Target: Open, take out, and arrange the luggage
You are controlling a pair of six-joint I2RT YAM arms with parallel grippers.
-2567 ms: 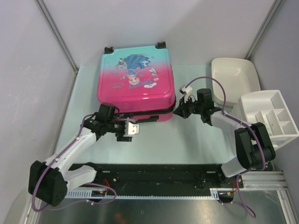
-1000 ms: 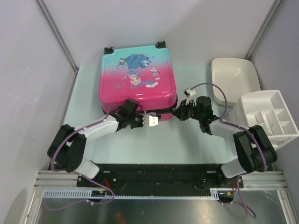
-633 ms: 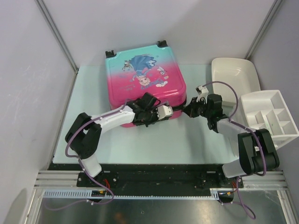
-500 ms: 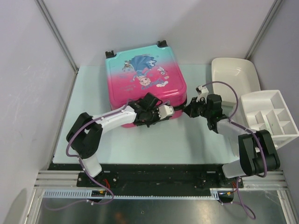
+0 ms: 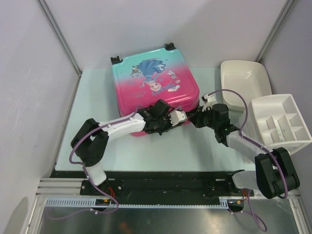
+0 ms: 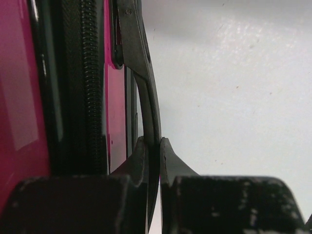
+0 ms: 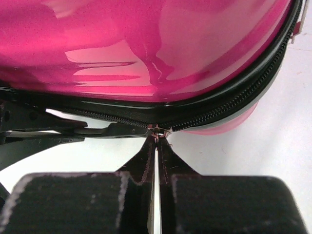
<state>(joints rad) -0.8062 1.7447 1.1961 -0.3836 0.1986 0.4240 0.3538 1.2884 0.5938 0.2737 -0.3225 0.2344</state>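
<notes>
The luggage, a pink-to-teal hard-shell case with a cartoon print, lies flat and skewed on the table, wheels at the far edge. Along its near side, my left gripper is shut on the thin black carry handle, which runs up between the fingertips. Beside that handle, the black zipper looks closed. My right gripper sits at the case's near right corner, shut on the small zipper pull, where the zipper line bends around the pink shell.
A white tub stands at the back right, and a white compartment organiser sits just in front of it. Grey walls close in the left and right sides. Bare table lies to the left of the case.
The case has swung anticlockwise and shifted right. My left arm has stretched rightwards along its near side, holding the handle. The right gripper has moved right with the corner.
</notes>
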